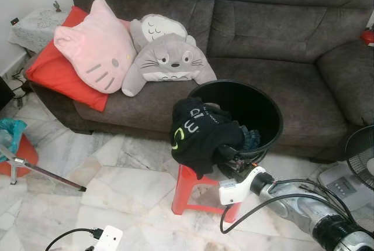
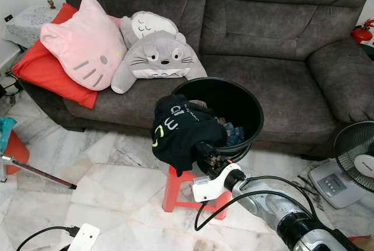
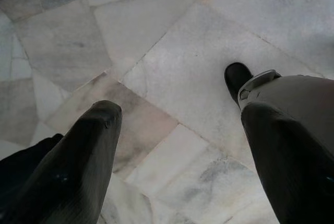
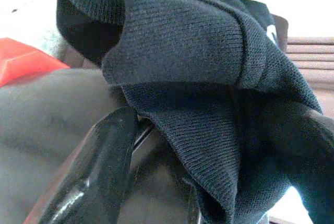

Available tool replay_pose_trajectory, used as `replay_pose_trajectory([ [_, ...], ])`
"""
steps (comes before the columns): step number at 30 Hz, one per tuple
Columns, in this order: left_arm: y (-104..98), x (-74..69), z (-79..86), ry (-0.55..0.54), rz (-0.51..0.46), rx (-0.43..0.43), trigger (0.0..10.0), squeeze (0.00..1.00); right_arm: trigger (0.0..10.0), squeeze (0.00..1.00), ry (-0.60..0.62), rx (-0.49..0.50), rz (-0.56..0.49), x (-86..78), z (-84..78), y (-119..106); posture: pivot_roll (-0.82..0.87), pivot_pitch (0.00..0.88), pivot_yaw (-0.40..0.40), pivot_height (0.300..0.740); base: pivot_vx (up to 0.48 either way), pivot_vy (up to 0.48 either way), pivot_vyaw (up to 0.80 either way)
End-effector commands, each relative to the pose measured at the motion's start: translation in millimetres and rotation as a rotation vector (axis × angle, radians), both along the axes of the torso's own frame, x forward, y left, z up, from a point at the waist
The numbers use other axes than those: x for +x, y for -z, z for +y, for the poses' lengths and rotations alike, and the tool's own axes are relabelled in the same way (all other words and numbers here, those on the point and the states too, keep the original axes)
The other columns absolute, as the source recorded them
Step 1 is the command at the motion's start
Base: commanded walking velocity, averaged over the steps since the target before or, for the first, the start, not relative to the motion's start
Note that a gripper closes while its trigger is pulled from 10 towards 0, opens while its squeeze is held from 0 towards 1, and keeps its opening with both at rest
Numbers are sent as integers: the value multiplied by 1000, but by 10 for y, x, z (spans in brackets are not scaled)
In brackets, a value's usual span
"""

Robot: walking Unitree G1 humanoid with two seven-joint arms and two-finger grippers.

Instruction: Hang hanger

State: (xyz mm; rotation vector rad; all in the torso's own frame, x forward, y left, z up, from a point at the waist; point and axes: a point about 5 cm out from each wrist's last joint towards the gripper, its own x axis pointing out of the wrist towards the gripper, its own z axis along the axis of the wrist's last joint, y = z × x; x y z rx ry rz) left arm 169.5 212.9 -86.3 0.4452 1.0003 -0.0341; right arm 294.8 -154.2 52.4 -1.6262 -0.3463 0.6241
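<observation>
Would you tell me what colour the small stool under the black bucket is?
The stool is red, clearest in the left eye view.

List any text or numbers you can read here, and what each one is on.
White characters on the black garment draped over the black bucket's rim: folded and upside down, not readable for sure.
Neon yellow-green curved mark on the same garment: a graphic, not a letter I can confirm.
Panel on the fan base: too small to read.

Both head eyes look forward and down, sharing the sofa (image 1: 234, 40), black bucket (image 1: 260, 102) and red stool (image 2: 175, 195). The left wrist camera faces the marble floor (image 3: 172, 51); the right wrist camera sits close against a dark garment (image 4: 209, 78).
</observation>
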Motion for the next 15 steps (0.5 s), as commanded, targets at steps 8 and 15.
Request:
replay_pose_trajectory([
  [8, 22, -41, -24, 8, 9, 9, 10000, 0, 10000, 0, -42, 18, 27, -37, 45, 45, 49, 58, -34, 736, 0, 0, 0],
  [15, 25, -43, -36, 3, 9, 9, 10000, 0, 0, 0, -42, 23, 28, -27, 29, 37, 50, 59, -37, 736, 0, 0, 0],
])
